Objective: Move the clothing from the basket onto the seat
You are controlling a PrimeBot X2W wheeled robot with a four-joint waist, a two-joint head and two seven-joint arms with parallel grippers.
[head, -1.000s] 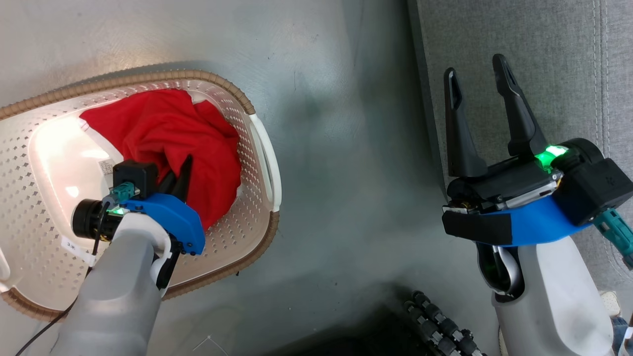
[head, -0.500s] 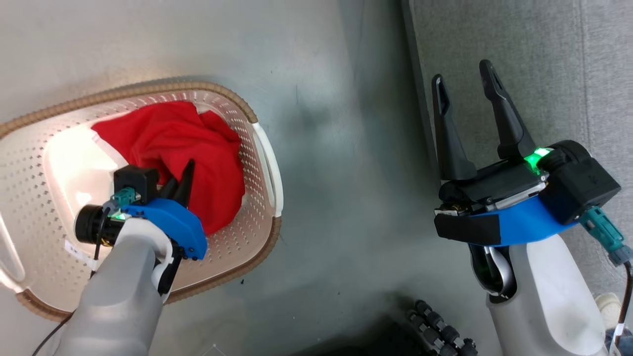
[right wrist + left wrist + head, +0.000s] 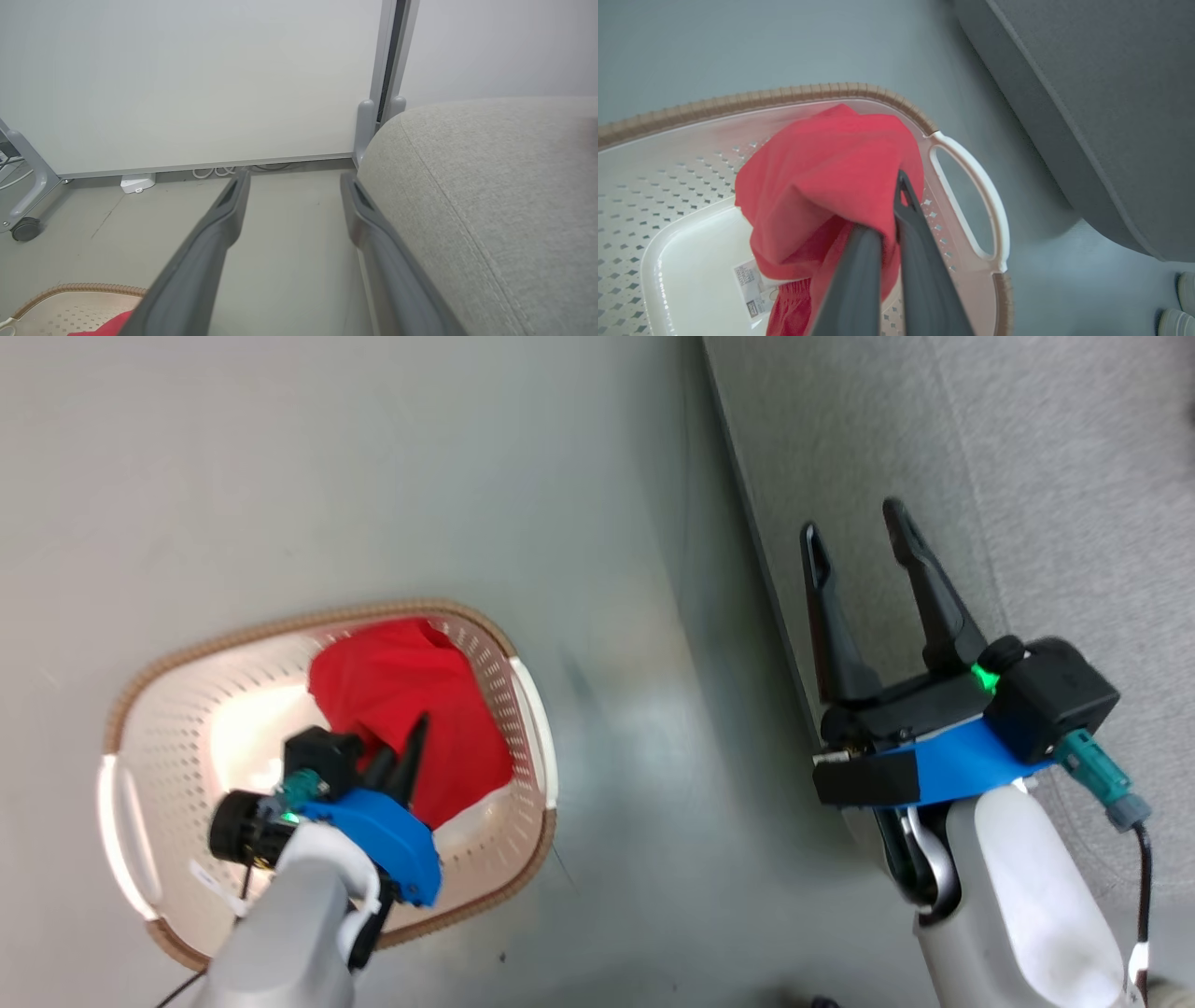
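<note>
The smooth grey-green floor (image 3: 373, 476) takes up most of the head view. The large grey fabric-upholstered seat cushion (image 3: 1027, 476) lies along the robot's right, its rounded edge and stitched seam plain in the right wrist view (image 3: 490, 186). The cream-white oval perforated plastic basket with a brown woven-look rim (image 3: 308, 619) stands on the floor to the left, apart from the seat. The bright red soft fabric clothing (image 3: 411, 700) is bunched inside the basket at the end nearer the seat, draped over the left hand (image 3: 403, 756). That hand's two dark fingers are pressed together on a fold of the red fabric (image 3: 822, 172). The right hand (image 3: 851, 520) hangs over the seat's edge, fingers spread wide with nothing between them (image 3: 295, 176). A small white printed label (image 3: 752, 284) lies flat on the basket's bottom beside the garment.
</note>
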